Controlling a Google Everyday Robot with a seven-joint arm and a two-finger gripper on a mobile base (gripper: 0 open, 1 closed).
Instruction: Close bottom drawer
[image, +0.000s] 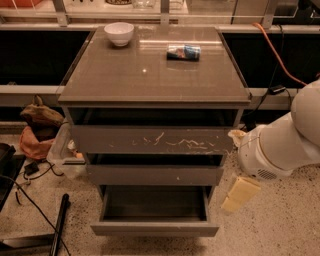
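The open bottom drawer (155, 229) spans lower centre, just down-left of the end effector (240, 194), which is fully open.

No readable text, brand, number or sign is found. Print on the small dark-and-blue can (183, 52) at upper centre, on the cabinet top (150, 80), is not legible. The gripper (240, 194) is seen at lower right, just beside the open bottom drawer (155, 230); no markings are seen on either.

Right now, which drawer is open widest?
The bottom drawer, plain narrow front: its inside shows; the scratched drawer and middle drawer barely stick out. The hand hangs right of it.
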